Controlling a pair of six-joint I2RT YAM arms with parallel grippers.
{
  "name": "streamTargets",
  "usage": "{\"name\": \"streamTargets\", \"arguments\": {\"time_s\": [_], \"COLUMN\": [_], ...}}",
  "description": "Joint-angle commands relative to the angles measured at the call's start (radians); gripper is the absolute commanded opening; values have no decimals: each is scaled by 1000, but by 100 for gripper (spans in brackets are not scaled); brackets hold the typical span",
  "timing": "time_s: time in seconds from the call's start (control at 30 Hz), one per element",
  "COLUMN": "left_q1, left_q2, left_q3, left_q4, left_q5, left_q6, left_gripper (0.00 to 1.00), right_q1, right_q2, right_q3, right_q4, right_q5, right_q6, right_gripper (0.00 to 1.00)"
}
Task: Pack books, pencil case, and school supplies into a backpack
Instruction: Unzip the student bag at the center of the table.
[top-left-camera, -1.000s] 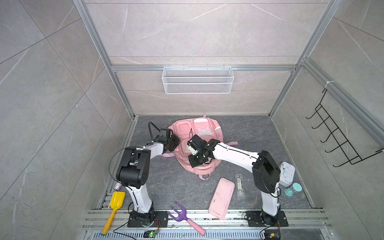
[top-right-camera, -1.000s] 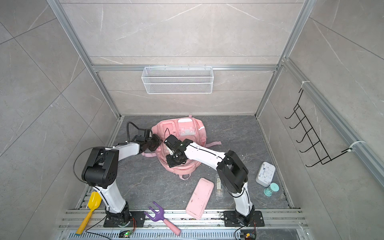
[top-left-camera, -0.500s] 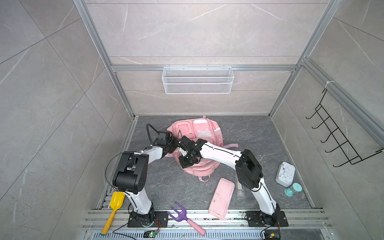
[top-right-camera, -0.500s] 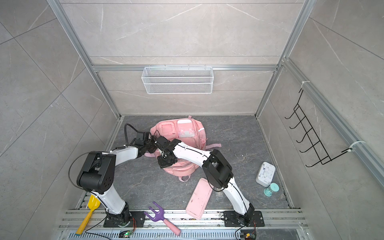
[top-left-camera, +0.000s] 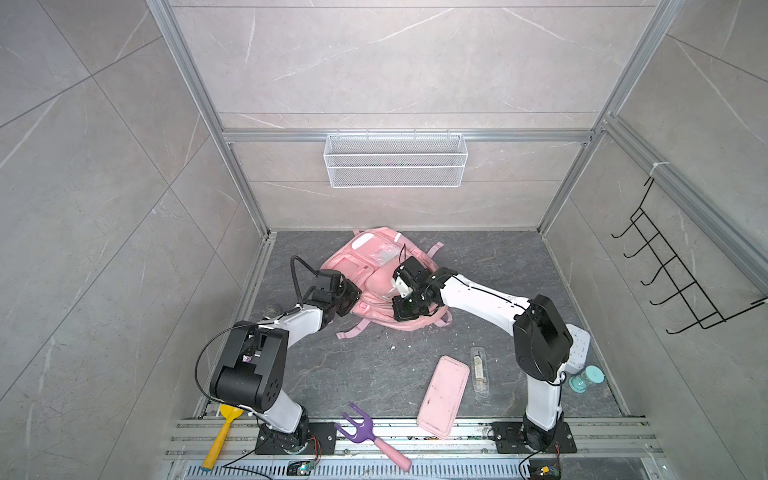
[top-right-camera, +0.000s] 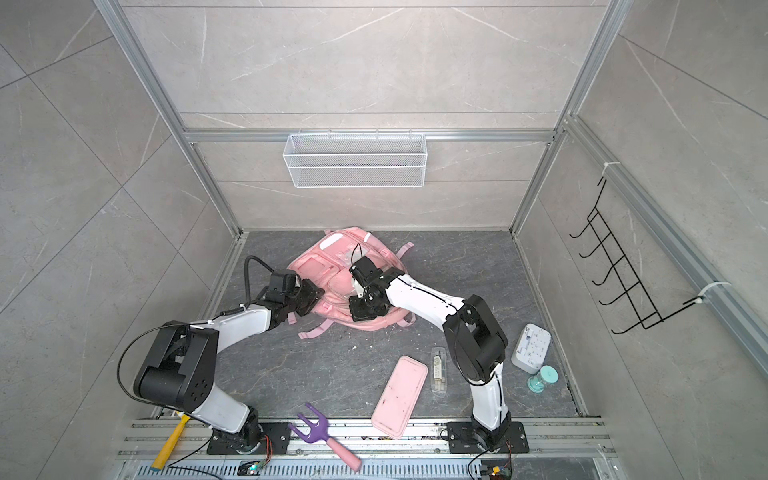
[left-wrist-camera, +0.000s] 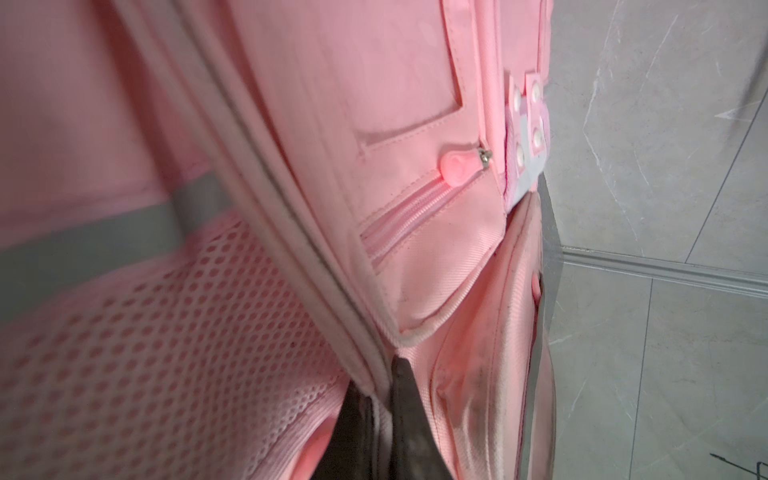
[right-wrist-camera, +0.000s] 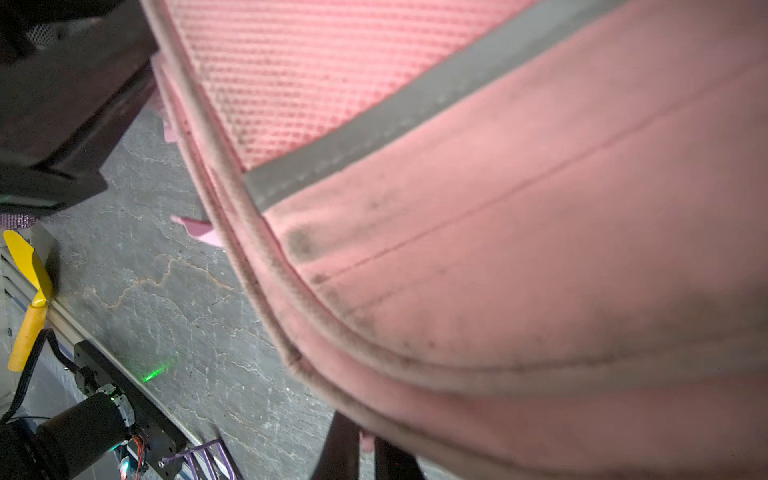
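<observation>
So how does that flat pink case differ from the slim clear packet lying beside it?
The pencil case is opaque pale pink with dark smudges; the packet is see-through with a whitish printed insert. The pencil case is far wider and longer than the packet. The pencil case's near end overlaps the metal rail; the packet lies wholly on the dark floor. Both lie flat, outside the backpack.

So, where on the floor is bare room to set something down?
Bare floor lies between the backpack and the pencil case, and at the back right, between the backpack's strap and the side wall. Crowded: around the right arm's base, with pencil case, transparent packet, white boxy device and teal container.
</observation>
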Motion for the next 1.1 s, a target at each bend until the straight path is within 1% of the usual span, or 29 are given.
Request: {"name": "streamTargets", "arguments": {"time_s": [0.0, 0.17, 0.5, 0.6, 0.73, 0.77, 0.83, 0.9, 1.0, 1.07], "left_q1": [-39, -73, -142, -147, -151, -150, -145, -131, -83, -56], "left_q2": [-63, -56, -26, -34, -52, -62, -95, -126, -150, -159], "left_q3": [-18, -8, 18, 17, 11, 13, 23, 40, 57, 67], "left_q4": [-57, -57, -39, -39, -52, -68, -131, -202, -250, -267], "left_q5": [75, 55, 19, 15, 13, 8, -34, -75, -86, -94], "left_q6": [35, 23, -7, -10, -5, 6, 53, 106, 160, 187], "left_gripper": [0, 2, 2, 2, 3, 7, 20, 29, 36, 38], "right_q1": [-20, 16, 111, 116, 114, 115, 114, 114, 114, 113], "right_q2": [-33, -4, 117, 161, 184, 179, 154, 117, 65, 37], "right_q3": [-19, 13, 215, 269, 293, 284, 247, 192, 118, 77], "right_q4": [59, 65, 27, 17, 15, 17, 30, 48, 65, 69], "right_q5": [44, 20, 3, -1, 0, 6, 11, 17, 25, 35], "right_q6": [-16, -2, 22, 34, 40, 38, 40, 41, 43, 43], "right_gripper": [0, 0, 0, 0, 0, 0, 0, 0, 0, 0]}}
